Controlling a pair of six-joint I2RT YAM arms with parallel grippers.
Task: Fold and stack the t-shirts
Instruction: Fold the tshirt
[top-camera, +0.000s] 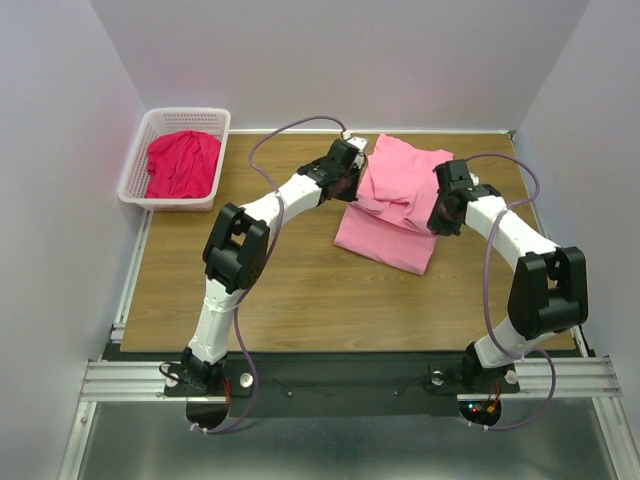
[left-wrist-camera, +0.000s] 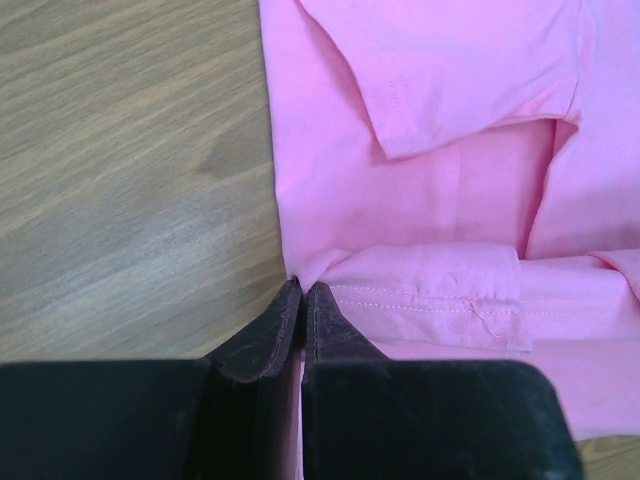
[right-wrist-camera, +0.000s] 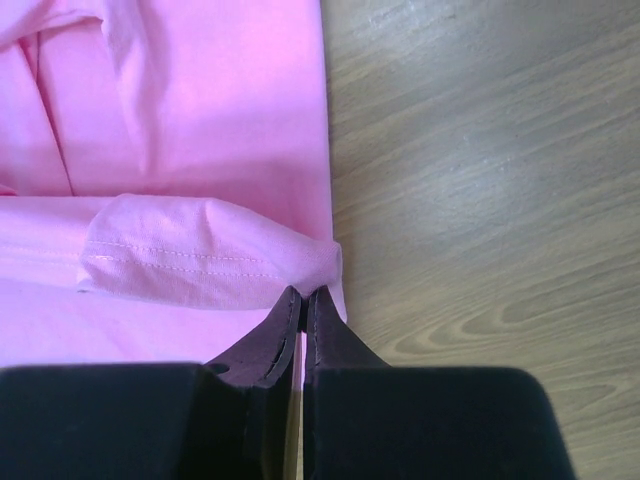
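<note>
Table (top-camera: 290, 290): wooden top, with most of its near half bare.
Pink t-shirt (top-camera: 390, 240): lay partly folded toward the far right of the table, its top close to the far edge. A sleeve was turned in over the body, and the hem was raised into a band across it.
Basket (top-camera: 223, 155): white lattice, at the table's far left corner.
Red t-shirt (top-camera: 183, 165): bunched inside the basket, not yet folded and well apart from the pink one.
Left claw (left-wrist-camera: 303, 290): pressed together on the pink t-shirt's left edge, pinching the end of the raised hem.
Right claw (right-wrist-camera: 303, 295): pressed together on the right end of the same hem, where the cloth puckered up to its tips.
Step in hand: probably carrying the hem over the body to make the next fold.
Risk: both pinches sat at the very edge of thin cloth, so a quick pull could slip a corner free.
Risk: uneven travel between the arms would likely skew the fold or drag the lower layer toward the far edge.
</note>
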